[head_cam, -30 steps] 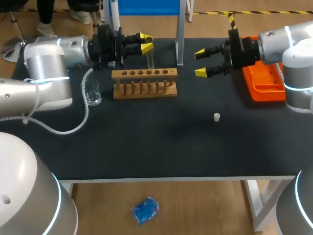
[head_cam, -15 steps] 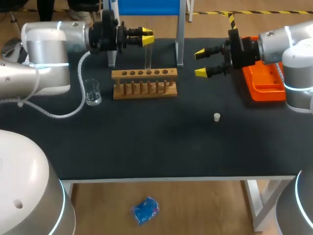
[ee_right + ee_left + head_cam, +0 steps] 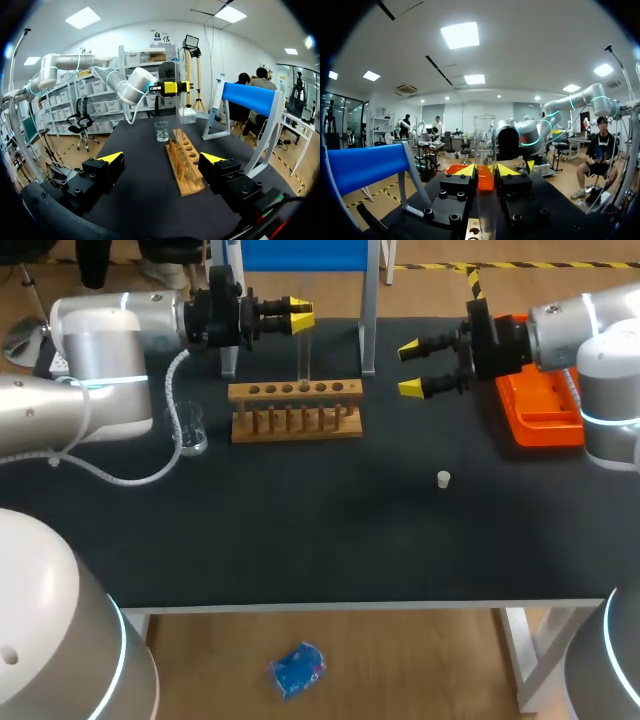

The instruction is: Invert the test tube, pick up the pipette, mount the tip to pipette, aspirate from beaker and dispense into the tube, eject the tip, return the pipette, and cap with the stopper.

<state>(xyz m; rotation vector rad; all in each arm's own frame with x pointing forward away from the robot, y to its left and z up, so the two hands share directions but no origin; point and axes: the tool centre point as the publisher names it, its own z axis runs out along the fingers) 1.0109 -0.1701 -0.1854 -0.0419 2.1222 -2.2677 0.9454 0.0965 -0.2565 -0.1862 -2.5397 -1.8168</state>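
Observation:
My left gripper [image 3: 300, 317] is shut on a clear glass test tube [image 3: 302, 352], which hangs upright with its lower end at the top of the wooden rack [image 3: 295, 408]. In the left wrist view the tube [image 3: 484, 140] stands between the yellow fingertips of that gripper [image 3: 485, 172], above the rack [image 3: 472, 231]. My right gripper [image 3: 410, 367] is open and empty, right of the rack and beside the orange tip box [image 3: 540, 405]. A glass beaker [image 3: 190, 428] stands left of the rack. The small white stopper [image 3: 443, 478] lies on the mat.
A stand with a blue top [image 3: 300, 252] and two pale posts [image 3: 369, 310] rises behind the rack. The right wrist view shows the rack [image 3: 185, 160] and beaker [image 3: 161, 131] ahead of the open right gripper [image 3: 162, 159]. The table's front edge [image 3: 360, 607] is near.
My left wrist has turned and moved level a little with the tube, and the left arm's elbow has shifted. The right arm has not moved.

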